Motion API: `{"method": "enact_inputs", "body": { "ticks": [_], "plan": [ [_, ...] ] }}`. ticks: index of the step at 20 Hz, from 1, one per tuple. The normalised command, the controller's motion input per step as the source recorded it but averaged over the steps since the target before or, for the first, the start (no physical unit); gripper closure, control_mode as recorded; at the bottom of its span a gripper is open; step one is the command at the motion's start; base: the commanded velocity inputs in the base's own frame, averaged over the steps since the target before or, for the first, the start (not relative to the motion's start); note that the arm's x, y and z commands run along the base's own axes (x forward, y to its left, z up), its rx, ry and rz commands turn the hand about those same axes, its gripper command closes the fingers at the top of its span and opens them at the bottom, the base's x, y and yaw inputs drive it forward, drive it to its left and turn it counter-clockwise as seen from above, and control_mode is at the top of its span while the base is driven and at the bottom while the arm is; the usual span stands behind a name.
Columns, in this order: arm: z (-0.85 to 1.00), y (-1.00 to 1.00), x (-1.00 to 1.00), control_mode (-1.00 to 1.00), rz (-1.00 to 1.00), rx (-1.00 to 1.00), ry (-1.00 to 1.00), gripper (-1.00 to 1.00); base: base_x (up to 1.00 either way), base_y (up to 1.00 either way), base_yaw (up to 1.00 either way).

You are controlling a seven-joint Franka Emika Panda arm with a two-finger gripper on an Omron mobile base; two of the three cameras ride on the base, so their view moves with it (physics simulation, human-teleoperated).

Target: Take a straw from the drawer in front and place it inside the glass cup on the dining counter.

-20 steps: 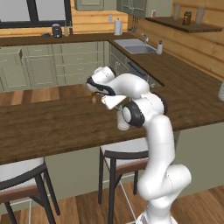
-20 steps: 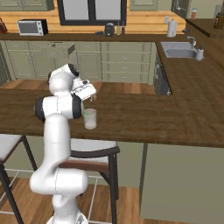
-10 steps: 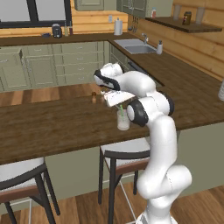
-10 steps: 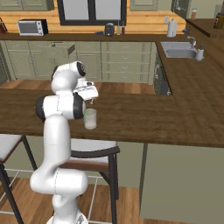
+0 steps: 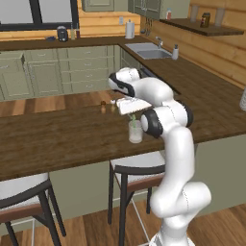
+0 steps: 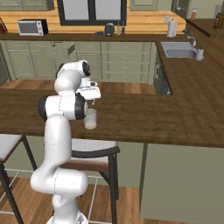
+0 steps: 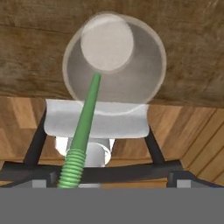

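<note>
The glass cup [image 5: 135,131] [image 6: 90,119] stands on the dining counter [image 5: 57,137] [image 6: 144,118] near its front edge. The light green straw [image 7: 85,123] leans inside it, lower end on the cup's bottom [image 7: 114,65], top poking over the rim [image 5: 132,118]. My gripper [image 5: 129,111] [image 6: 90,98] hangs just above the cup, open, pointing down, holding nothing. In the hand view its fingertips [image 7: 184,177] sit far apart at the bottom corners. The drawer [image 6: 60,47] stands pulled out in the back cabinets.
Two tiny shakers [image 5: 108,107] stand on the dining counter just behind the cup. Stools [image 5: 137,169] [image 5: 19,192] sit under the counter's front edge. A sink [image 5: 146,50] and a microwave [image 6: 32,27] are on the far countertop.
The arm's upper links have swung right and up, and the hand has drifted slightly right above the cup. The straw stays in the cup and the jaws stay open.
</note>
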Motion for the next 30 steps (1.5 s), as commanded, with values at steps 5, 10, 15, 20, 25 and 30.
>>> {"method": "enact_inputs", "body": {
  "ticks": [5, 10, 15, 20, 25, 30],
  "plan": [
    [-0.17, -0.2, 0.24, -1.0, -0.08, 0.03, 0.0, -1.0, 0.0, 0.0, 0.0],
    [-0.21, -0.23, -0.02, -1.0, -0.05, 0.12, -0.01, -1.0, 0.0, 0.0, 0.0],
    [0.44, -0.04, -0.52, -1.0, -0.02, 0.17, -0.23, -1.0, 0.0, 0.0, 0.0],
    [0.85, -0.03, -0.8, -1.0, -0.02, 0.08, -0.37, -1.0, 0.0, 0.0, 0.0],
    [0.56, -0.05, -1.0, -1.0, -0.02, -0.01, -0.49, -1.0, 0.0, 0.0, 0.0],
    [0.26, -0.05, -1.0, -1.0, -0.02, -0.04, -0.52, -1.0, 0.0, 0.0, 0.0]
  ]
}}
